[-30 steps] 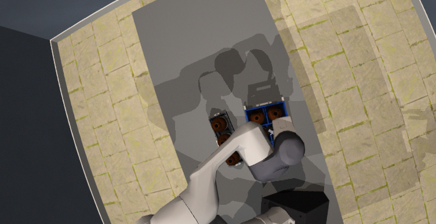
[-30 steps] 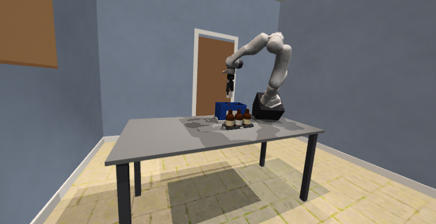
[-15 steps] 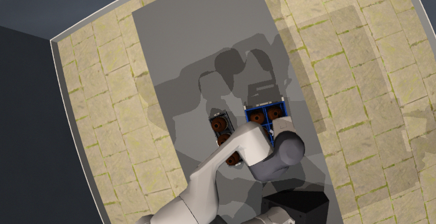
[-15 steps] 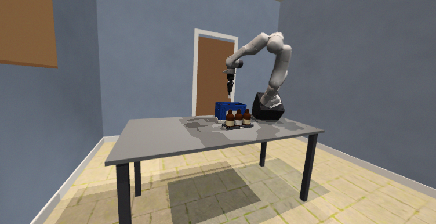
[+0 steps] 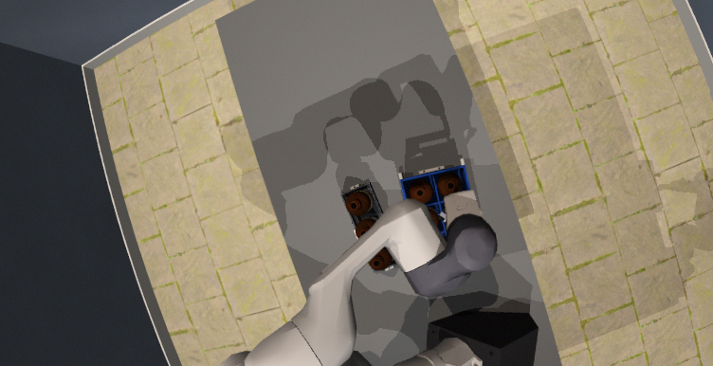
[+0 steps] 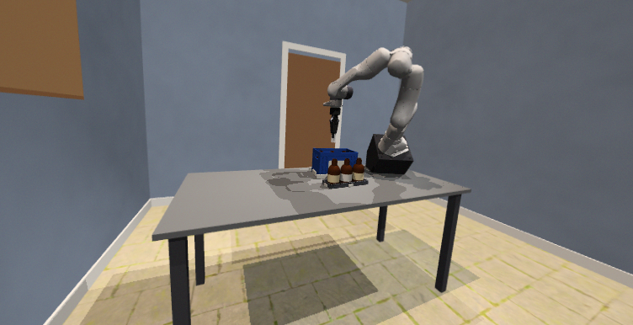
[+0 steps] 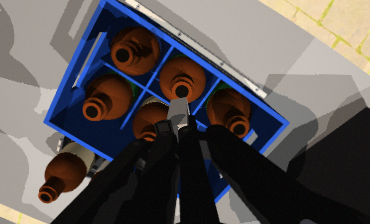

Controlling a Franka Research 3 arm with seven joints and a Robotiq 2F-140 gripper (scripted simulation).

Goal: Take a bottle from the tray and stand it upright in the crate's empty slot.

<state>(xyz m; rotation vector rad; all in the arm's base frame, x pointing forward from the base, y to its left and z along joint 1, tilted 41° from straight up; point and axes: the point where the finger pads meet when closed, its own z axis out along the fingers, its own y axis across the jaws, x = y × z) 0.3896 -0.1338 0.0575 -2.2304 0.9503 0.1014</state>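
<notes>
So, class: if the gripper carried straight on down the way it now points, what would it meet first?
The shut, empty gripper hangs above the blue crate. Straight down, it would likely first meet a bottle standing in the crate, or the divider beside it; depth is unclear.

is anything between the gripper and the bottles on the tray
Nothing visible blocks it. The gripper hangs with jaws shut and empty above the blue crate; the three bottles stand upright on the tray just in front of the crate, with open air above their necks.
</notes>
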